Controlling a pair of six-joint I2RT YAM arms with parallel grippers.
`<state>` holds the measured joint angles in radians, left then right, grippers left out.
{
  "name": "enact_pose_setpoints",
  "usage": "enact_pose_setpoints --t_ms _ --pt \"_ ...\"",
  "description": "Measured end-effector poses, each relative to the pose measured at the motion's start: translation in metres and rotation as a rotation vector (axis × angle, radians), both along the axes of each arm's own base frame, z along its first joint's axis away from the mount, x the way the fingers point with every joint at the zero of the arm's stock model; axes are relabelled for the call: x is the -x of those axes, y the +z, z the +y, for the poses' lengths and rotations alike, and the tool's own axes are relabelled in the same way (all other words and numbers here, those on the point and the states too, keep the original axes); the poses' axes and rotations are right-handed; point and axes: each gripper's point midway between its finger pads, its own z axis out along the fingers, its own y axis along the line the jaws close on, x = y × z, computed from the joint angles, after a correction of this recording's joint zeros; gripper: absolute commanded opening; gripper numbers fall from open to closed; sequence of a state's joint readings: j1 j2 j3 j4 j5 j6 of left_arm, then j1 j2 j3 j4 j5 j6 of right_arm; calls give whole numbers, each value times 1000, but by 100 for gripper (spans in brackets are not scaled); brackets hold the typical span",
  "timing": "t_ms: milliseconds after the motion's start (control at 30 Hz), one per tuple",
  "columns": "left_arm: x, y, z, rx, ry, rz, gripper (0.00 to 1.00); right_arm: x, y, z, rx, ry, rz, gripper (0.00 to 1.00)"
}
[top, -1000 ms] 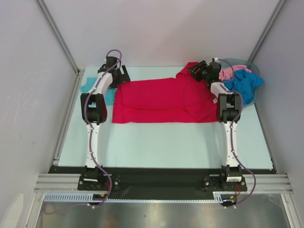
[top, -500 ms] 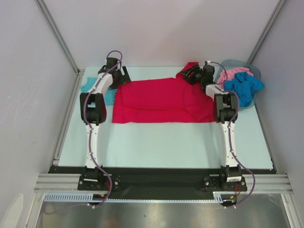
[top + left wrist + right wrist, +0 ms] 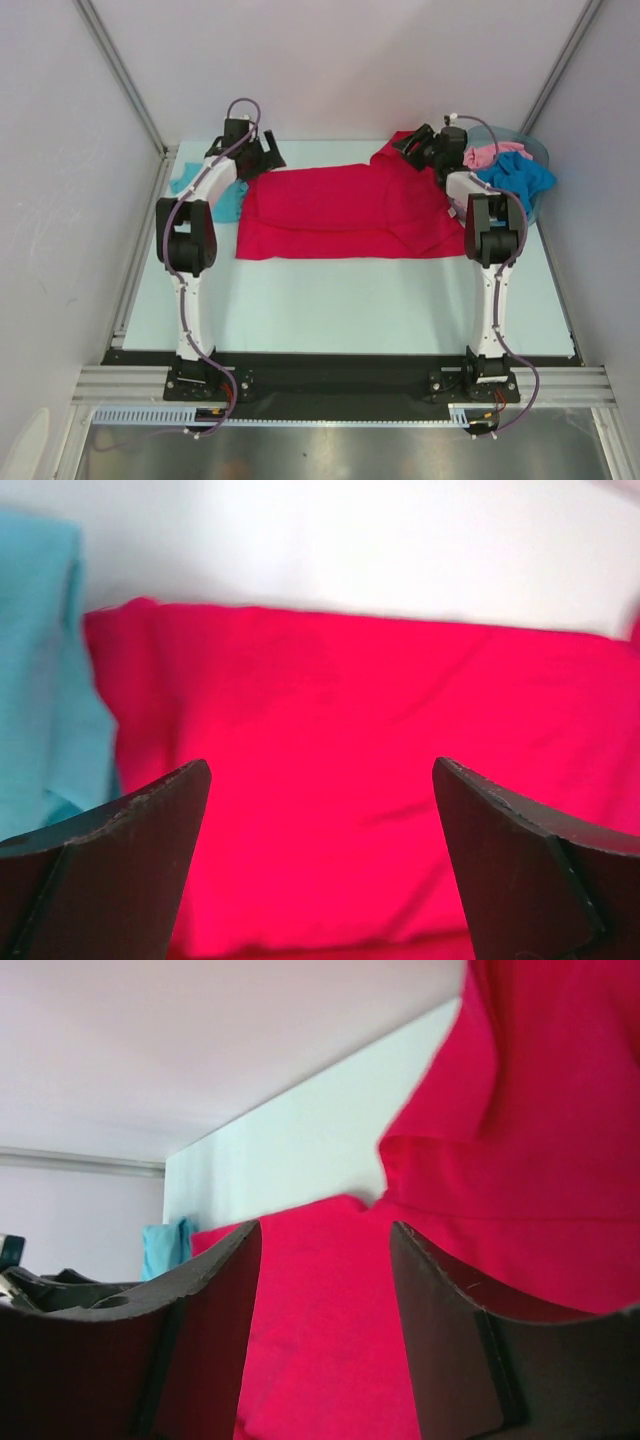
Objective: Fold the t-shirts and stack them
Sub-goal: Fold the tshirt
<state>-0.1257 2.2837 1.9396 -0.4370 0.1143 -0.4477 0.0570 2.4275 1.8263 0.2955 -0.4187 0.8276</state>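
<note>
Partly hidden by the left arm (image 3: 190, 235), the teal t-shirt (image 3: 230, 203) lies beside the red t-shirt (image 3: 340, 210); left gripper (image 3: 268, 155) and right gripper (image 3: 405, 148) both gape, empty.

My claw (image 3: 325, 1230) hung with its two dark fingers (image 3: 200, 1340) spread apart over the red t-shirt (image 3: 520, 1160), whose rumpled fold rose on the right, with the pale table (image 3: 290, 1150) beyond and a teal t-shirt (image 3: 160, 1250) at the far left.
</note>
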Motion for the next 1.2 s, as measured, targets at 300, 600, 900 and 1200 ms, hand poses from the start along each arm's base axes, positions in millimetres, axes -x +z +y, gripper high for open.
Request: enact_pose_setpoints --t_ms 300,600,900,1200 --pt "23 83 -47 99 -110 -171 100 35 92 -4 54 -20 -115 60" --pt "72 64 -73 113 -182 -105 100 83 19 -9 123 -40 115 60" --pt "111 31 -81 123 -206 -20 100 109 -18 -14 156 -56 234 60" --pt "139 70 -87 158 -239 -104 100 127 -32 -30 160 -100 272 59"
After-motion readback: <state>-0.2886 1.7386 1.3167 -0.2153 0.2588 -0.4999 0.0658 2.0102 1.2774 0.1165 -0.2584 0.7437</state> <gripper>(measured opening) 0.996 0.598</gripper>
